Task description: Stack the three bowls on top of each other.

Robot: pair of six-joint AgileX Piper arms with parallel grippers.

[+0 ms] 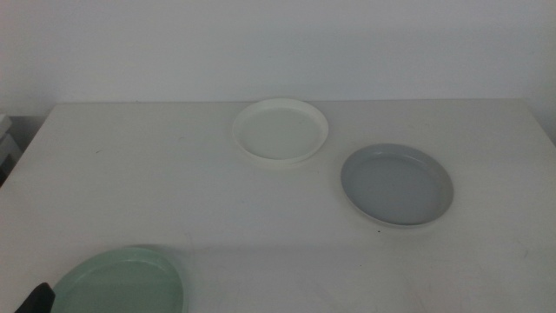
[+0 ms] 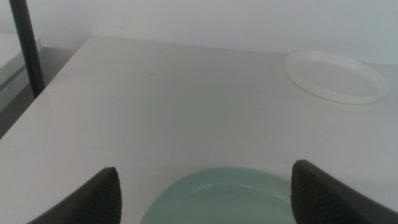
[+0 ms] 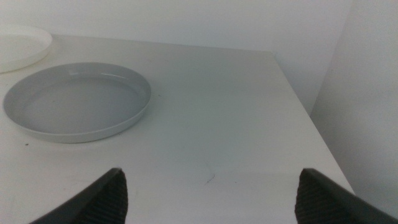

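Three bowls lie apart on the white table. The cream white bowl is at the back middle, and also shows in the left wrist view and the right wrist view. The grey bowl is right of centre, ahead of my right gripper, which is open, empty and out of the middle view. The pale mint green bowl lies at the front left. My left gripper is open, with its jaws standing wide on either side of the green bowl's near part. Its dark tip shows beside that bowl.
The table's right edge drops off well to the right of the grey bowl. A dark upright pole stands off the table's left side. The white wall runs behind the table.
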